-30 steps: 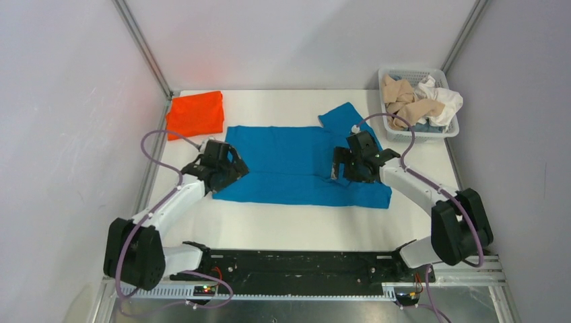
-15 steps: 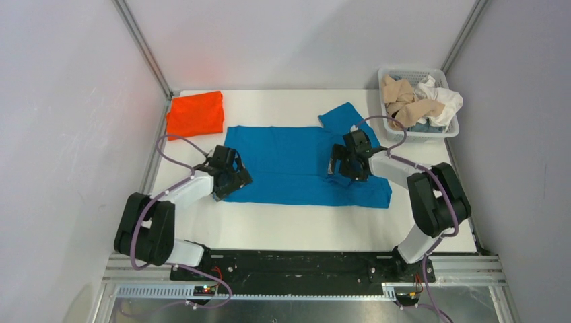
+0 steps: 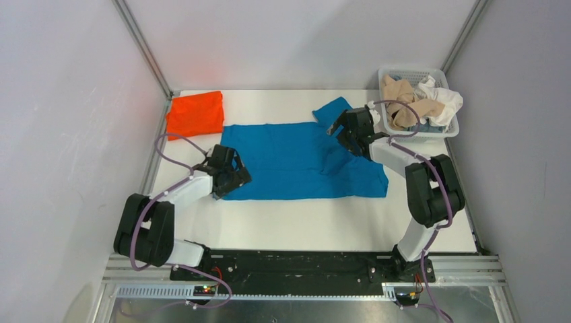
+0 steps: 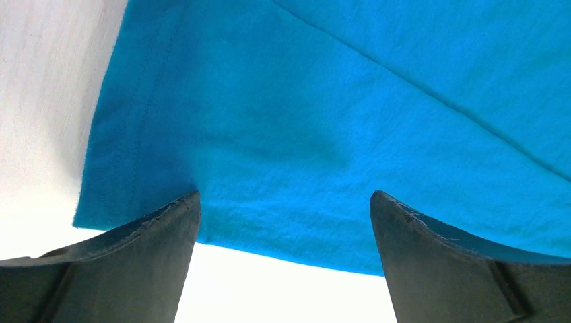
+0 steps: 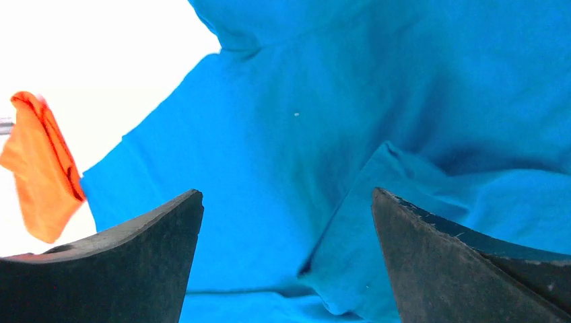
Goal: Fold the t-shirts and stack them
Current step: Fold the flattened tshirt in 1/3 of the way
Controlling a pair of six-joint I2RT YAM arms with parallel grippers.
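Note:
A bright blue t-shirt (image 3: 289, 161) lies spread across the middle of the table, its far right sleeve sticking out behind. It fills the left wrist view (image 4: 337, 101) and the right wrist view (image 5: 323, 121). My left gripper (image 3: 231, 176) is open over the shirt's near left corner, low on the table. My right gripper (image 3: 345, 128) is open and empty above the shirt's far right part, near the sleeve. A folded bright orange t-shirt (image 3: 196, 114) lies at the far left; it also shows in the right wrist view (image 5: 40, 168). Beige (image 3: 404, 97) and white (image 3: 441, 97) shirts lie bunched in the basket.
A white plastic lattice basket (image 3: 444, 131) stands at the far right corner of the table. Grey walls with metal posts close in the left, right and back sides. The arms' black base rail runs along the near edge.
My right gripper has moved away from the shirt's near right part toward the far sleeve. The shirt's right end has shifted and bunched a little. My left gripper has settled lower at the near left corner.

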